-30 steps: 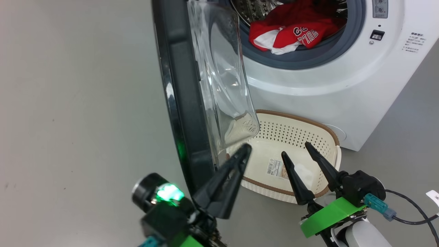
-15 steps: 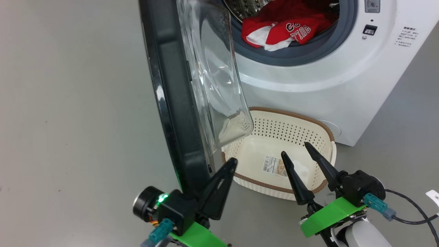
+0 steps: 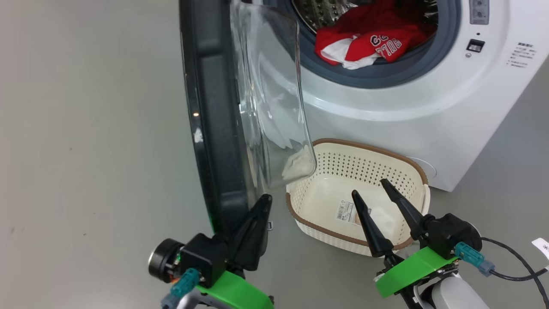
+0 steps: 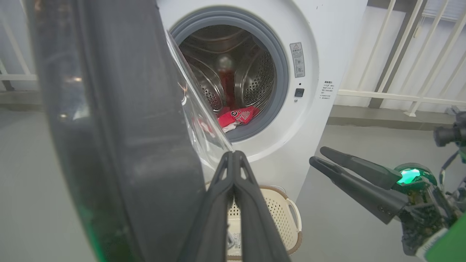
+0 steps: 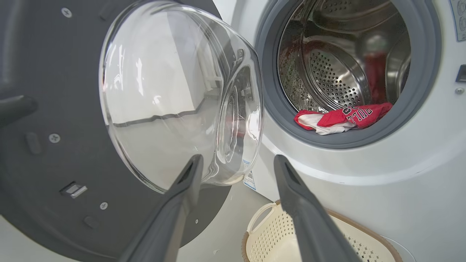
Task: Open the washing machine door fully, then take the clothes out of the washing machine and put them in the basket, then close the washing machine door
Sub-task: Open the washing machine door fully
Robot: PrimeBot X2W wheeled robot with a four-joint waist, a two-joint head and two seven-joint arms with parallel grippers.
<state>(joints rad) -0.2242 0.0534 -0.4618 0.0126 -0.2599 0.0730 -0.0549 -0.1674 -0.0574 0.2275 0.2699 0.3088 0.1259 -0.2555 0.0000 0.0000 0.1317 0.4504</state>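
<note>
In the head view the washing machine door (image 3: 214, 107) stands edge-on, its long axis running from the top of the frame down to the lower centre, so I judge it is about half open and not yet fully. The left gripper (image 3: 266, 199) is pressed shut and holds nothing. Its tip lies close at the right side of the door's lower edge, which is the inner face; I cannot tell if it touches. A push toward the left of the frame would swing the door wider, and the grey floor (image 3: 94, 150) on that side is free. The glass window (image 3: 274, 98) bulges to the right, over the left end of the basket (image 3: 343, 169), and stands between this gripper and the drum. The right gripper (image 3: 369, 187) hovers over the basket with its fingers spread wide and empty. The clothes (image 3: 369, 40) lie up and slightly right from it, at the top of the frame, stretched left to right on the grey rubber ring (image 3: 386, 79) of the washing machine (image 3: 429, 107). The right arm is the nearer one, and I see nothing in its way.
</note>
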